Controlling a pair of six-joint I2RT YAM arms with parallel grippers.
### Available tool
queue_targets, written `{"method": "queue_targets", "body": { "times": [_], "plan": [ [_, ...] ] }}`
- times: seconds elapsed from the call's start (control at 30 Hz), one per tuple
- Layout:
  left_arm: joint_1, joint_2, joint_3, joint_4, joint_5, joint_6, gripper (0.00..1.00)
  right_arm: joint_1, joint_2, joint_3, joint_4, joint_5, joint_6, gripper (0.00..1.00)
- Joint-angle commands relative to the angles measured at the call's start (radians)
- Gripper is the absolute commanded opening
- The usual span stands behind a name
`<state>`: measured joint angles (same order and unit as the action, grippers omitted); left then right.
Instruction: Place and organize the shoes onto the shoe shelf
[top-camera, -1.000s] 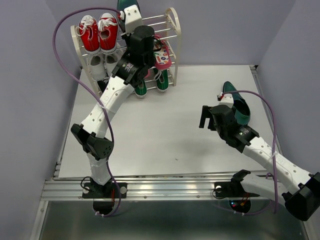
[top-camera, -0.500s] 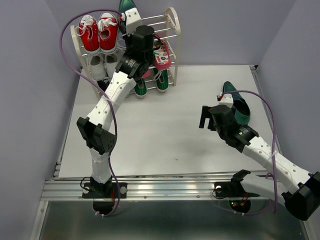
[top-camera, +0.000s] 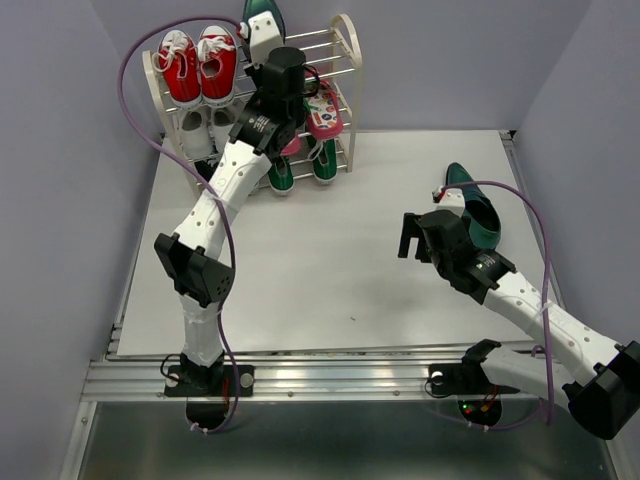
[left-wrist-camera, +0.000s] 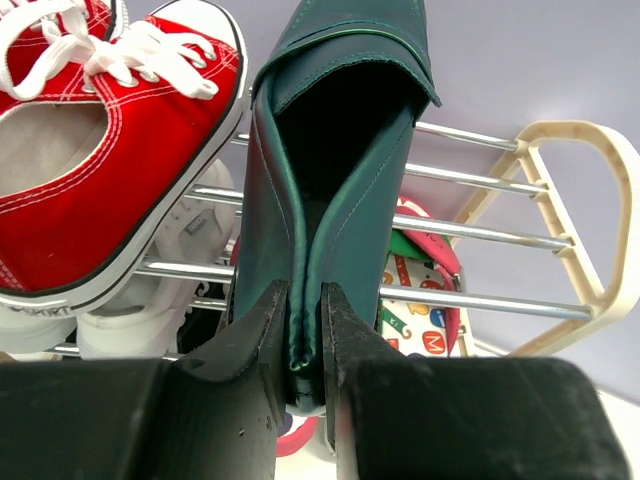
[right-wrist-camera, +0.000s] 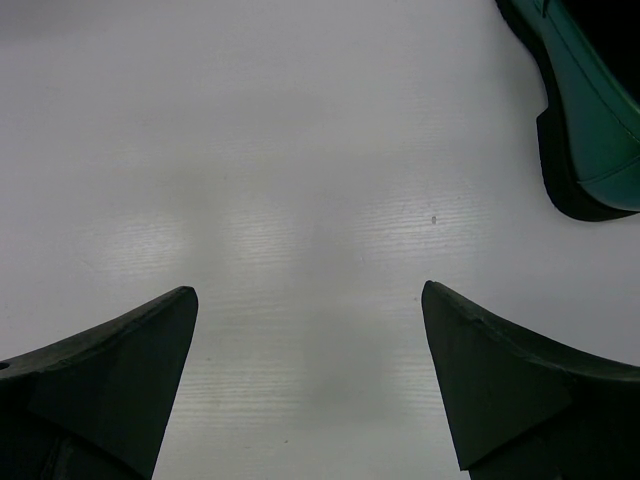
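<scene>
Looking down from above, the left gripper (top-camera: 262, 40) is up at the top tier of the shoe shelf (top-camera: 346, 62). A dark green loafer (top-camera: 260, 10) pokes out past it, but the arm covers the grip itself. The left wrist camera settles it: the fingers (left-wrist-camera: 262, 330) are pinched on the heel rim of that loafer. Its toe points away over the top rods, right beside the red sneakers (top-camera: 198, 62). Whether the sole actually touches the rods, I honestly can't tell from either view.

That wrist view also shows a flip-flop (left-wrist-camera: 422, 305) with a patterned insole through the rods. The overhead puts it on the middle tier, right side. There are white sneakers (top-camera: 200, 130) under the red ones and green sneakers (top-camera: 323, 162) at the bottom.

The other loafer (top-camera: 476, 215) lies on the table (top-camera: 300, 270) off to the right, just beyond the right gripper (top-camera: 410, 235). The right wrist camera only catches that shoe's edge in its top corner. The right fingers are spread wide over bare tabletop, gripping nothing.
</scene>
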<state>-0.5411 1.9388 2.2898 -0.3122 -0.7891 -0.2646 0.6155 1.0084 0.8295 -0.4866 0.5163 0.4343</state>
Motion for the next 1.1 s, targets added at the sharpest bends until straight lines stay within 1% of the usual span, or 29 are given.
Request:
{"method": "queue_targets", "body": {
  "times": [0.0, 0.03, 0.07, 0.13, 0.17, 0.2, 0.27, 0.33, 0.37, 0.43, 0.47, 0.5, 0.57, 0.63, 0.8, 0.9, 0.93, 0.97, 1.0, 1.07],
  "plan": [
    [0.010, -0.023, 0.106, 0.136, -0.019, -0.025, 0.00, -0.003, -0.010, 0.043, 0.005, 0.024, -0.002, 1.00],
    [0.012, -0.024, 0.105, 0.137, -0.018, -0.022, 0.11, -0.003, -0.010, 0.042, 0.005, 0.022, 0.000, 1.00],
    [0.013, -0.027, 0.100, 0.131, -0.010, -0.022, 0.28, -0.003, -0.011, 0.040, 0.003, 0.022, 0.000, 1.00],
    [0.013, -0.034, 0.089, 0.122, 0.013, -0.035, 0.35, -0.003, -0.016, 0.039, 0.000, 0.025, 0.001, 1.00],
    [0.013, -0.046, 0.079, 0.124, 0.022, -0.041, 0.43, -0.003, -0.017, 0.037, 0.000, 0.028, 0.004, 1.00],
    [0.012, -0.054, 0.067, 0.134, 0.021, -0.045, 0.48, -0.003, -0.019, 0.036, 0.000, 0.027, 0.006, 1.00],
    [0.012, -0.067, 0.045, 0.136, 0.008, -0.062, 0.53, -0.003, -0.024, 0.036, -0.004, 0.022, 0.007, 1.00],
    [0.013, -0.078, 0.042, 0.134, -0.005, -0.064, 0.65, -0.003, -0.027, 0.037, -0.010, 0.021, 0.011, 1.00],
    [0.012, -0.083, 0.037, 0.134, -0.009, -0.064, 0.75, -0.003, -0.030, 0.039, -0.015, 0.019, 0.011, 1.00],
    [0.012, -0.095, 0.034, 0.119, 0.010, -0.067, 0.88, -0.003, -0.034, 0.036, -0.018, 0.016, 0.014, 1.00],
    [0.012, -0.104, 0.034, 0.117, 0.017, -0.073, 0.88, -0.003, -0.036, 0.034, -0.020, 0.014, 0.015, 1.00],
    [0.012, -0.125, 0.016, 0.125, 0.030, -0.073, 0.92, -0.003, -0.034, 0.034, -0.021, 0.014, 0.015, 1.00],
    [0.012, -0.161, -0.015, 0.134, 0.043, -0.073, 0.97, -0.003, -0.028, 0.043, -0.032, 0.008, 0.021, 1.00],
    [0.012, -0.182, -0.026, 0.133, 0.059, -0.071, 0.99, -0.003, -0.027, 0.052, -0.041, 0.004, 0.029, 1.00],
    [-0.008, -0.253, -0.056, 0.108, 0.125, -0.029, 0.99, -0.003, -0.021, 0.074, -0.069, 0.002, 0.076, 1.00],
    [-0.023, -0.305, -0.098, 0.075, 0.163, -0.006, 0.99, -0.003, 0.009, 0.106, -0.133, 0.056, 0.130, 1.00],
    [-0.029, -0.325, -0.117, 0.064, 0.177, 0.001, 0.99, -0.003, 0.019, 0.114, -0.151, 0.071, 0.142, 1.00],
    [-0.042, -0.346, -0.177, 0.056, 0.186, 0.004, 0.99, -0.017, 0.042, 0.118, -0.168, 0.094, 0.150, 1.00],
    [-0.052, -0.403, -0.219, 0.048, 0.191, 0.004, 0.99, -0.028, 0.051, 0.123, -0.171, 0.096, 0.152, 1.00],
    [-0.071, -0.478, -0.326, 0.053, 0.192, 0.004, 0.99, -0.062, 0.074, 0.135, -0.176, 0.058, 0.147, 1.00]
  ]
}}
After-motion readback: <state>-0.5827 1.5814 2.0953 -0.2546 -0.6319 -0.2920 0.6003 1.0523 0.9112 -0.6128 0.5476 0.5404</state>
